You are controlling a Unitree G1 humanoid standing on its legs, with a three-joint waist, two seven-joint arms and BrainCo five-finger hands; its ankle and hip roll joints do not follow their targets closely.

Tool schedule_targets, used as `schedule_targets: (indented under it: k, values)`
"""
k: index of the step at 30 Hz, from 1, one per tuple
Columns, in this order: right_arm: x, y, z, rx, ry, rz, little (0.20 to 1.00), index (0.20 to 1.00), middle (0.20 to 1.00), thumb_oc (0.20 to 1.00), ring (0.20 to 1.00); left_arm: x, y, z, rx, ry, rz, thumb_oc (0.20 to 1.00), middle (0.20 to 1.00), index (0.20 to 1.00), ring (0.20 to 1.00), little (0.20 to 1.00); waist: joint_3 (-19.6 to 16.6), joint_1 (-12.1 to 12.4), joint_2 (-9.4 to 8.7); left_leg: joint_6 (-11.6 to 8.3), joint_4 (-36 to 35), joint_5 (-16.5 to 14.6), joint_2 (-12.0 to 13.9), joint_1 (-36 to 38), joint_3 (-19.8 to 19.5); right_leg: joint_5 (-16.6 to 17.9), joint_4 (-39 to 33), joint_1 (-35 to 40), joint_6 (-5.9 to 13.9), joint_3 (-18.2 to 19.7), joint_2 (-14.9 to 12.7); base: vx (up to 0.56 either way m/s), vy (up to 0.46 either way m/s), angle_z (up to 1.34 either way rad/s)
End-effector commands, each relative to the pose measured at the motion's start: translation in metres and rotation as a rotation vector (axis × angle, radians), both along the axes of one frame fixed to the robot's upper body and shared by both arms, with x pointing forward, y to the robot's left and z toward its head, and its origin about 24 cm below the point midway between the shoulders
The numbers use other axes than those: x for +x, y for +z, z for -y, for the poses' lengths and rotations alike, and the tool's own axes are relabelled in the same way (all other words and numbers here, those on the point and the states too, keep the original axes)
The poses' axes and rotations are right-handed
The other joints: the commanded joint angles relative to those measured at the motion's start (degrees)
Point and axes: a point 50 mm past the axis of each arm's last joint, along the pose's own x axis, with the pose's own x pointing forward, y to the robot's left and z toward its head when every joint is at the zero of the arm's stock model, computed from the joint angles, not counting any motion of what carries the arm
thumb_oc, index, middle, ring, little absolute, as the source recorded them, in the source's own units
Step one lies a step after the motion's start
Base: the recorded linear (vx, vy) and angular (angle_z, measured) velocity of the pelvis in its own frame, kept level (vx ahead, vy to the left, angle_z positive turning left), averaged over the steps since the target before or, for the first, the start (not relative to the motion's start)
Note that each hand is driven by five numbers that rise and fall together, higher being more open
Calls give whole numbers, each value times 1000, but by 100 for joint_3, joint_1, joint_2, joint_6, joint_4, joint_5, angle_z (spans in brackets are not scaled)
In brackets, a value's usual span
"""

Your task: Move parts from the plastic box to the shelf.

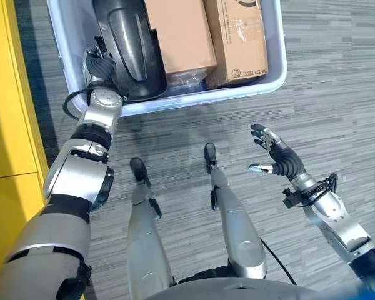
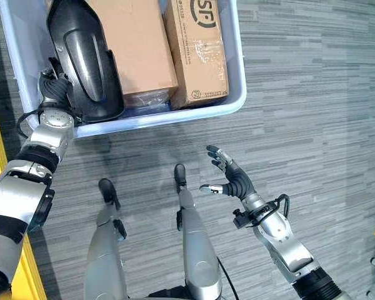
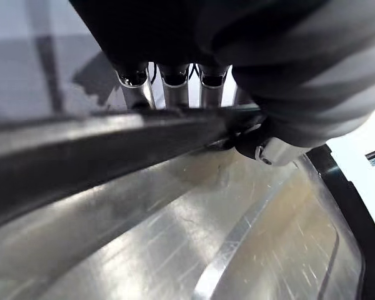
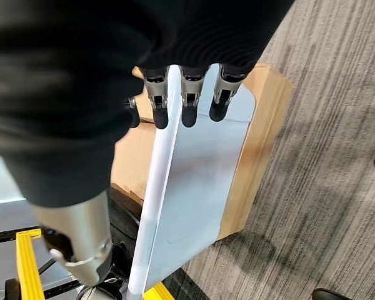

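- The left hand (image 1: 99, 67) reaches into the pale plastic box (image 1: 272, 75); its fingers grip the long black moulded part (image 1: 130, 44).
- The right hand (image 1: 280, 157) hovers over the grey carpet floor (image 1: 337, 94), fingers spread, holding nothing.
- Two brown cardboard cartons (image 1: 206, 31) sit in the box too.
- By my reading nothing is lifted out yet; all shelving remains.

Grey striped carpet floor (image 1: 337, 75), pale plastic box (image 1: 262, 81) standing on a brown cardboard carton ahead of the right hand (image 1: 281, 159), its near rim beside the left hand (image 1: 100, 69), yellow structure (image 1: 6, 125) bordering the floor outside the left arm
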Motion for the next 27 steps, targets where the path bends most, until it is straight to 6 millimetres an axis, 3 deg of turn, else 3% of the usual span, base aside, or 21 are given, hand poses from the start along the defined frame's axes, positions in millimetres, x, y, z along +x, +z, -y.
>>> schedule_targets:
  k: [1,10,15,16,20,21,23,27]
  values:
    - [-4,7,12,-12,-22,40,1000,1000,1000,1000,1000,-23,-6,-51,93,142,-4,200,200,200,200,200,-223,135,-185,-17,322,-384,5,40,-221,-508,804,202,349,152,-618,-60,11,6]
    - [-7,-6,15,-18,-54,-3,1000,1000,1000,1000,1000,-20,19,-24,125,19,163,200,200,200,200,200,-398,270,53,-1,247,-406,-95,453,-218,-586,805,591,368,88,-758,27,18,10]
    - [-6,-8,18,-24,-79,-7,1000,1000,1000,1000,1000,-23,41,-5,196,-57,267,200,200,200,200,200,-504,334,166,8,221,-430,-143,679,-209,-640,797,826,373,67,-831,35,12,10]
    - [-7,-11,20,-29,-93,-15,1000,1000,1000,1000,1000,-27,51,6,230,-104,333,200,200,200,200,200,-568,360,236,13,213,-450,-164,812,-222,-669,807,946,384,39,-876,29,5,5]
    - [-7,-13,21,-34,-97,-25,1000,1000,1000,1000,1000,-31,57,13,248,-135,372,200,200,200,200,200,-615,382,278,16,200,-463,-180,916,-218,-691,811,1038,388,15,-897,23,4,2]
    - [-8,-17,23,-33,-116,-44,1000,1000,1000,1000,1000,-37,60,25,250,-206,427,200,200,200,200,200,-698,410,364,15,146,-464,-198,1130,-213,-705,787,1209,395,-10,-936,56,9,3]
    - [-8,-18,23,-28,-124,-46,1000,1000,1000,1000,1000,-40,60,32,237,-252,452,200,200,200,200,200,-748,415,398,20,138,-468,-199,1206,-205,-722,787,1269,395,-13,-941,26,0,-1]
    - [-10,-22,24,-23,-140,-62,1000,1000,1000,1000,1000,-52,50,47,170,-375,503,200,200,200,200,200,-871,451,487,32,99,-464,-216,1386,-187,-734,776,1410,397,-29,-971,37,-10,3]
